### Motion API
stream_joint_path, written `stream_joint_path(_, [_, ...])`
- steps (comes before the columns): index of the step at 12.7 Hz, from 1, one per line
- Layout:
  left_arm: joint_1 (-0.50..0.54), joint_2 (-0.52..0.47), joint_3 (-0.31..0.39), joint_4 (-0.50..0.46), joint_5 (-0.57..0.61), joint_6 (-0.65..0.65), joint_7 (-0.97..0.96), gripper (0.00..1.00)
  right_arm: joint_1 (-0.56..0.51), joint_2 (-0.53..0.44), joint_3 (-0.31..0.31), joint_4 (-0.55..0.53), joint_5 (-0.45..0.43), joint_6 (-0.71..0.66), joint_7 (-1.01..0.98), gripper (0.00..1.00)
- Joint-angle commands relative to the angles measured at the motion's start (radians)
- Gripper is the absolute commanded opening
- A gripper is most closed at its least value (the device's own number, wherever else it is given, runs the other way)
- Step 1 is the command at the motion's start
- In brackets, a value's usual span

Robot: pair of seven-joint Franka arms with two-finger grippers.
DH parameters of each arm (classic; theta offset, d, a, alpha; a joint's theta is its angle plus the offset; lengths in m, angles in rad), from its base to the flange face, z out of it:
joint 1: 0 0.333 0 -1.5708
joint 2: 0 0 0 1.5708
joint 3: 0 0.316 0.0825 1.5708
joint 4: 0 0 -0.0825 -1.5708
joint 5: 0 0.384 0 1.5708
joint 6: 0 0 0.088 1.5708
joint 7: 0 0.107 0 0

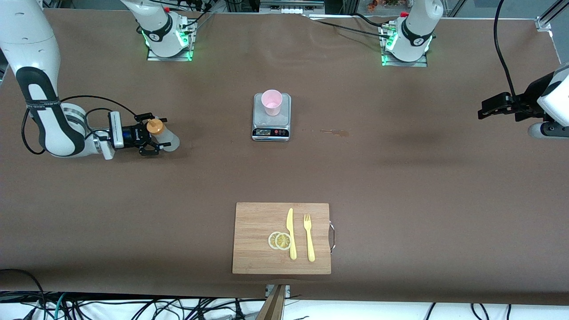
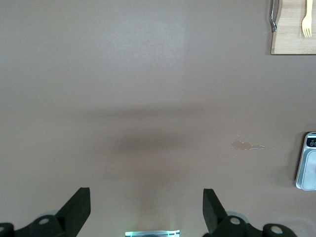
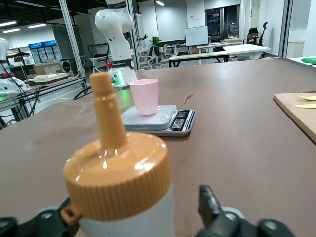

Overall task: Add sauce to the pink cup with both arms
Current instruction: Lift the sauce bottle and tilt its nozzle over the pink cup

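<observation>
Toward the right arm's end from the pink cup: sauce between the right gripper's spread jaws, ungrasped; left gripper open, waiting; pouring undone.

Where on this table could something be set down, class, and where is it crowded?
Free: the brown cloth between the scale and the cutting board, and between the scale and the left gripper, except a small stain. Crowded: the sauce bottle at the right gripper; the board's lemon slices, knife, fork.
</observation>
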Motion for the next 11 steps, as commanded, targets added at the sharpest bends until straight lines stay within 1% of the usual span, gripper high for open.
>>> stream_joint_path(1, [0.003, 0.018, 0.0, 0.037, 0.012, -0.015, 0.029, 1.0, -0.007, 0.003, 0.009, -0.014, 0.031, -0.011, -0.017, 0.49])
stream_joint_path(2, [0.003, 0.018, -0.001, 0.037, 0.012, -0.015, 0.029, 1.0, -0.006, 0.003, 0.01, -0.012, 0.037, -0.011, -0.017, 0.28])
stream_joint_path(3, [0.003, 0.018, -0.001, 0.039, 0.012, -0.015, 0.029, 1.0, -0.004, -0.003, 0.022, -0.012, 0.045, -0.008, -0.012, 0.14])
stream_joint_path(4, [0.003, 0.018, -0.001, 0.037, 0.012, -0.015, 0.029, 1.0, -0.001, -0.02, 0.027, -0.012, 0.051, 0.002, 0.003, 0.07])
stream_joint_path(5, [0.003, 0.018, -0.001, 0.039, 0.012, -0.015, 0.027, 1.0, 0.02, -0.069, 0.027, -0.012, 0.052, 0.012, 0.04, 0.04])
stream_joint_path(7, [0.003, 0.018, -0.003, 0.037, 0.012, -0.015, 0.027, 1.0, 0.091, -0.201, 0.023, -0.032, 0.034, 0.076, 0.183, 0.04])
stream_joint_path(8, [0.0, 0.018, -0.003, 0.039, 0.012, -0.015, 0.027, 1.0, 0.129, -0.256, 0.023, -0.046, 0.007, 0.129, 0.251, 0.04])
stream_joint_path(9, [0.0, 0.018, -0.003, 0.039, 0.012, -0.015, 0.027, 1.0, 0.169, -0.298, 0.023, -0.053, -0.045, 0.194, 0.322, 0.04])
stream_joint_path(11, [0.0, 0.018, -0.003, 0.039, 0.012, -0.015, 0.027, 1.0, 0.258, -0.393, 0.023, -0.089, -0.118, 0.316, 0.515, 0.04])
